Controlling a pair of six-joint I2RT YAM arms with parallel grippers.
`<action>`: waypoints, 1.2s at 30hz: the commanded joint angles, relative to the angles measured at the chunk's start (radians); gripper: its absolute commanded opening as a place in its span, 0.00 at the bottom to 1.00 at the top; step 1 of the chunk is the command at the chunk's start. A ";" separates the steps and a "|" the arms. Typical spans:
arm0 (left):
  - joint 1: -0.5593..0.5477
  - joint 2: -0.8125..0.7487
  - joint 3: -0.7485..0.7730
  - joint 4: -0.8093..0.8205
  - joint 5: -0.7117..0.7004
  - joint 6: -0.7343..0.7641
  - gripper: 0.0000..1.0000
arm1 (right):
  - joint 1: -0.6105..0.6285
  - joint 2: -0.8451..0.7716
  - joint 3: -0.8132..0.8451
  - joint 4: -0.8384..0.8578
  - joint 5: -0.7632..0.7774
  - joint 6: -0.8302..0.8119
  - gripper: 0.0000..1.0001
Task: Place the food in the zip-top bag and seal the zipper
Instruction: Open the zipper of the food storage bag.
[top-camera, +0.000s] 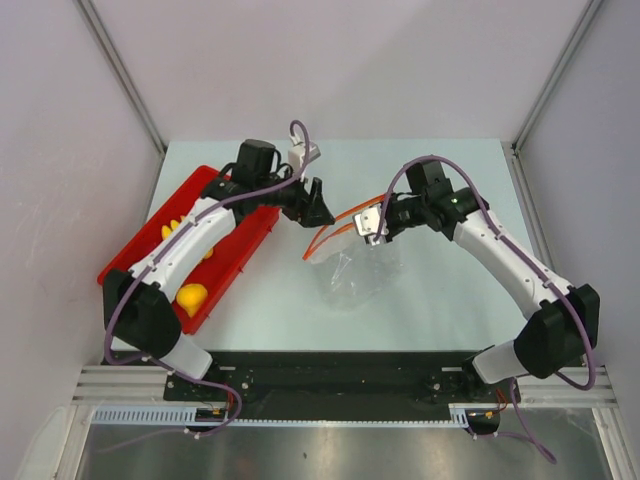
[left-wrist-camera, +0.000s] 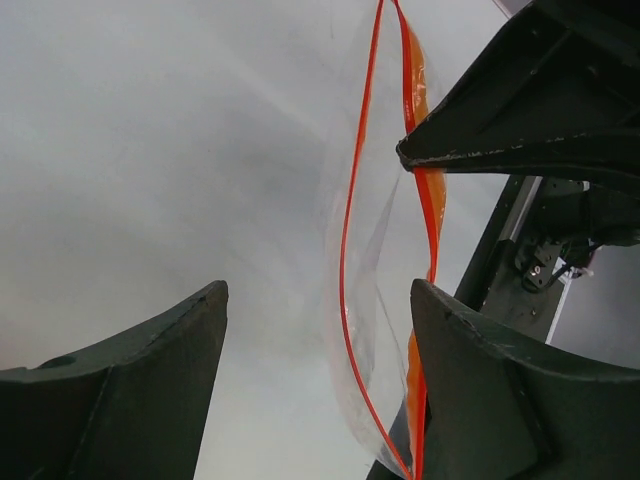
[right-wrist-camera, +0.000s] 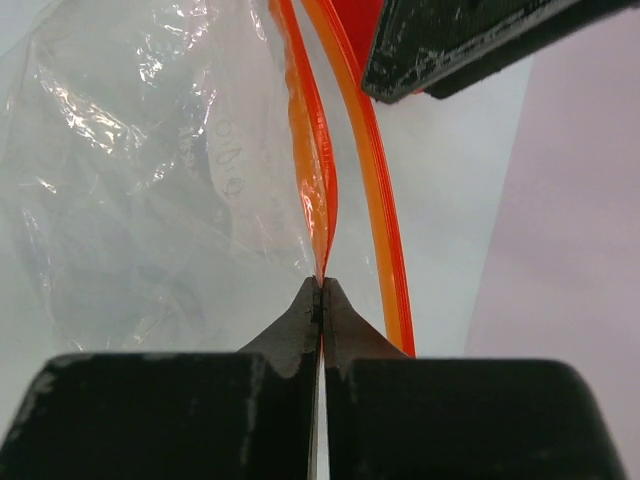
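Note:
The clear zip-top bag (top-camera: 355, 268) lies mid-table, its mouth lifted and gaping. My right gripper (top-camera: 374, 232) is shut on one lip of the red-orange zipper (top-camera: 333, 227); in the right wrist view its jaws (right-wrist-camera: 321, 286) pinch that strip (right-wrist-camera: 312, 160), with the other lip (right-wrist-camera: 375, 200) free beside it. My left gripper (top-camera: 320, 210) is open and empty just left of the mouth. In the left wrist view (left-wrist-camera: 318, 300) the zipper (left-wrist-camera: 345, 250) curves between its fingers. A yellow banana bunch (top-camera: 174, 229) and a yellow-orange fruit (top-camera: 191, 296) lie in the tray. Red fruit and grapes are hidden.
A red tray (top-camera: 232, 272) stands at the table's left, partly under my left arm. The walls of the enclosure close the table at the back and both sides.

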 joint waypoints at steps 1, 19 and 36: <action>-0.063 -0.031 -0.002 -0.003 -0.060 0.057 0.76 | 0.020 -0.060 -0.018 0.043 -0.046 -0.097 0.00; -0.005 -0.143 -0.074 0.129 -0.355 -0.182 0.00 | -0.006 -0.055 -0.224 0.778 0.111 0.381 0.68; -0.272 0.110 0.077 0.029 -0.978 -0.401 0.00 | -0.145 -0.199 -0.213 0.502 0.243 1.827 0.87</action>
